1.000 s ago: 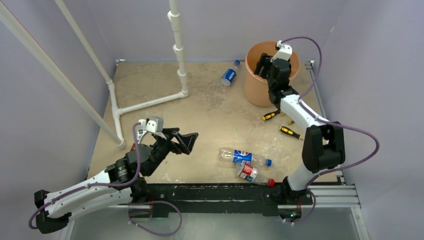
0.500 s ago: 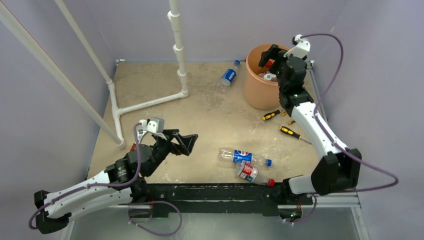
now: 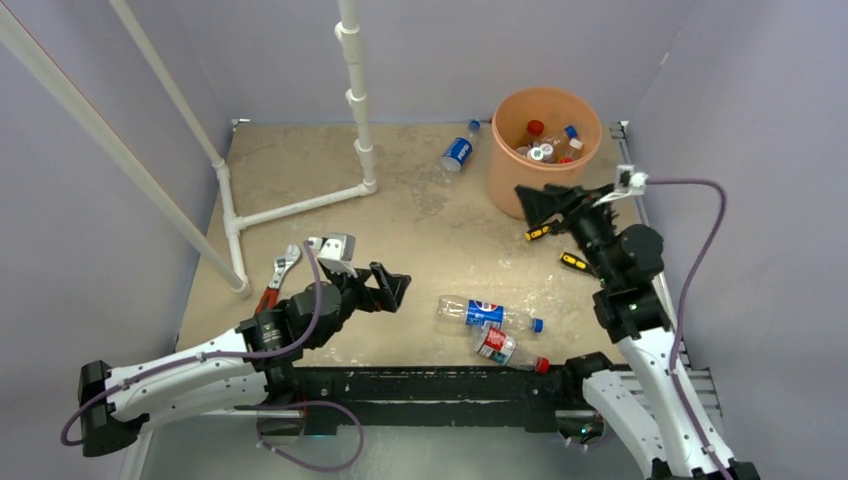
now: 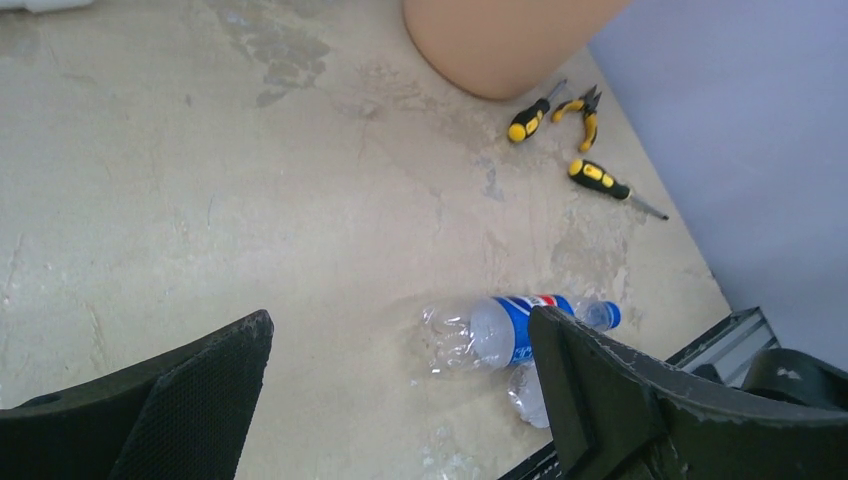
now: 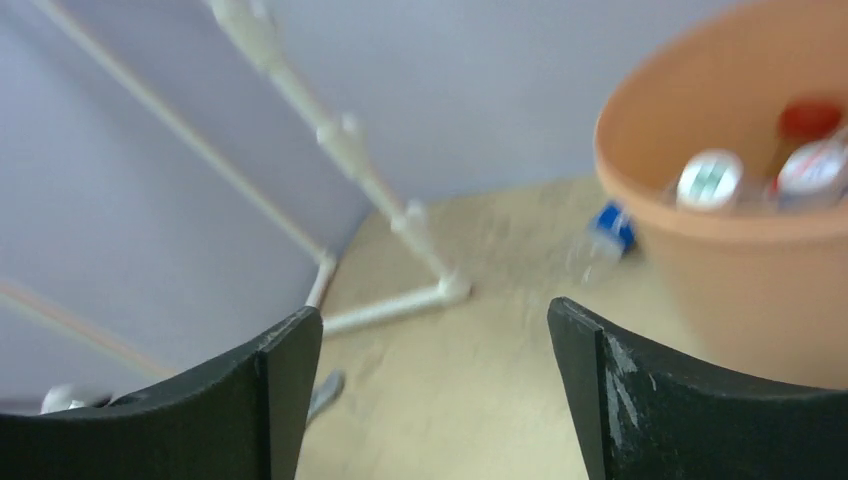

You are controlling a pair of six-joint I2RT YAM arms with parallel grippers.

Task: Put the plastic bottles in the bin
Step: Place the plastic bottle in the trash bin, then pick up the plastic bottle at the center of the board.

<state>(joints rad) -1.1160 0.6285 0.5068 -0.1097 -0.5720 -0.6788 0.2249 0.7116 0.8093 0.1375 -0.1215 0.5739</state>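
Note:
The orange bin stands at the back right with several plastic bottles inside it, and it also fills the right of the right wrist view. A blue-label bottle lies left of the bin. Two more lie at the front: a blue-label one and a red-label one. My left gripper hangs open and empty, left of the front bottles. Just in front of the bin, my right gripper is raised, open and empty.
Yellow-and-black screwdrivers and pliers lie in front of the bin. A red-handled wrench lies at the left. A white pipe frame rises at the back left. Purple walls close in the table.
My right arm has drawn back from over the bin to a spot in front of it, its jaws empty. My left arm has shifted only slightly, uncovering the wrench.

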